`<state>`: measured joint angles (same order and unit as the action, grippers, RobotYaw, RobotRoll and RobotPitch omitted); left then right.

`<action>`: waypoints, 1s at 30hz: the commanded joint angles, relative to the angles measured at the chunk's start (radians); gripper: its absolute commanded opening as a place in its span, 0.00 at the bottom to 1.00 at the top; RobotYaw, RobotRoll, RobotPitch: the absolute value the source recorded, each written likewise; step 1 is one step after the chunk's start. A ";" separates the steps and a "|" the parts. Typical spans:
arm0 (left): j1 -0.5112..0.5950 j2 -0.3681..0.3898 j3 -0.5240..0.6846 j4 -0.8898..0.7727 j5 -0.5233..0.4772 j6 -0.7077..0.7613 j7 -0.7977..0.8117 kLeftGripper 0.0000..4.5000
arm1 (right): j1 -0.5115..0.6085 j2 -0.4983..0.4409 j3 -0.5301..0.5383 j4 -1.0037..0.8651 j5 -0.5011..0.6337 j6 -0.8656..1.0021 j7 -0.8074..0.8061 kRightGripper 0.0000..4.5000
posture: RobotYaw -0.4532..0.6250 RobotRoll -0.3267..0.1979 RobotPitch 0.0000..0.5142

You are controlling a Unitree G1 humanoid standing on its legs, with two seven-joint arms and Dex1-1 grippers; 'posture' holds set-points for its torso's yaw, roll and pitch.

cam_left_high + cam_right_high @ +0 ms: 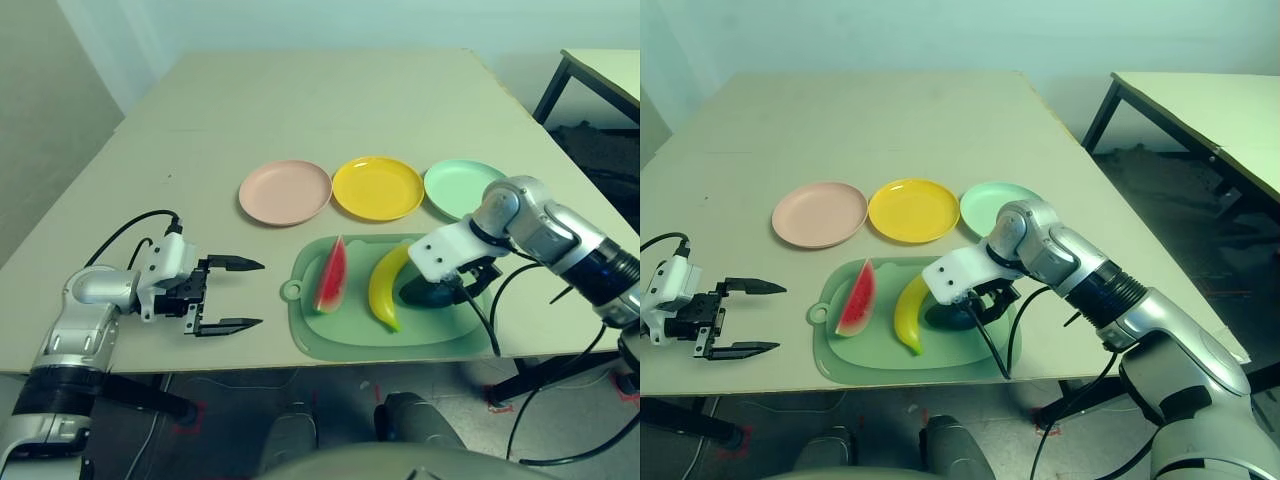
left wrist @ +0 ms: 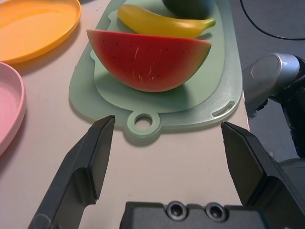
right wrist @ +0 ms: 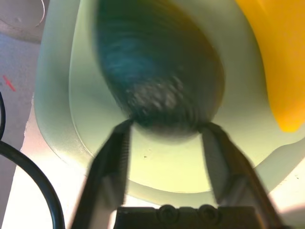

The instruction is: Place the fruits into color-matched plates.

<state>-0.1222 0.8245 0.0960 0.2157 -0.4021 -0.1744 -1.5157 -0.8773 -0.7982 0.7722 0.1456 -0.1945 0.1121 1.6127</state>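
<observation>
Fingers of the right gripper [image 3: 164,129]: they are set on both sides of the narrow end of the avocado [image 3: 157,62], and their tips look to be touching it. A firm hold cannot be told yet.
Fingers of the left gripper [image 1: 232,294]: they are spread wide and nothing is held. They are pointed at the loop handle of the green mat [image 1: 345,335].
Avocado place: it is lying on the mat's right side, near the front edge of the table [image 1: 200,130].
Banana [image 1: 385,288]: it is lying in the middle of the mat, just beside the avocado.
Watermelon wedge [image 1: 332,276]: it is standing on the mat's left side, with its rind to the left.
Plates: the pink plate [image 1: 285,192], yellow plate [image 1: 377,187] and mint green plate [image 1: 455,185] are lined up behind the mat, and nothing is in them.
How the avocado may handle: it is judged to be a light, hard, smooth toy. Its round skin may slip from a hold on the narrow end.
Where it should be held: across its fat middle, where the sides are more even.
</observation>
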 commanded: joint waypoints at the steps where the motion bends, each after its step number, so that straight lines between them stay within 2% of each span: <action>1: -0.003 -0.028 0.025 -0.013 -0.056 0.047 0.028 1.00 | -0.093 -0.009 -0.011 0.031 0.067 0.038 0.002 0.32 | 0.33 0.62 0.06; 5: -0.012 -0.024 0.038 -0.007 -0.067 0.056 0.034 1.00 | -0.155 -0.005 -0.017 0.113 0.056 -0.002 0.002 0.01 | 0.33 0.62 0.06; 14: -0.003 -0.023 0.027 0.000 -0.056 0.036 0.025 1.00 | -0.140 -0.017 -0.010 0.127 0.033 -0.045 0.002 0.01 | 0.32 0.62 0.05; 17: 0.000 -0.021 0.023 0.007 -0.047 0.023 0.018 1.00 | -0.145 -0.021 -0.025 0.152 0.012 -0.071 0.002 0.14 | 0.32 0.62 0.04; 22: -0.006 -0.022 0.019 0.021 -0.043 0.013 0.010 1.00 | -0.138 -0.072 -0.023 0.123 0.025 -0.076 0.002 0.54 | 0.32 0.62 0.04; 27: -0.009 -0.025 0.010 0.038 -0.037 -0.001 -0.003 1.00 | -0.075 -0.199 -0.007 -0.039 0.098 -0.003 0.002 0.95 | 0.31 0.62 0.05; 28: -0.010 -0.026 0.010 0.042 -0.035 -0.003 -0.006 1.00 | -0.061 -0.224 -0.008 -0.078 0.116 0.020 0.002 0.99 | 0.31 0.62 0.05; 30: -0.014 -0.026 0.009 0.056 -0.031 -0.009 -0.013 1.00 | -0.031 -0.269 -0.021 -0.167 0.152 0.073 0.002 0.99 | 0.30 0.62 0.05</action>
<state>-0.1342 0.7971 0.1122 0.2553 -0.4425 -0.1710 -1.5179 -0.9209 -1.0466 0.7595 0.0524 -0.0834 0.1446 1.6123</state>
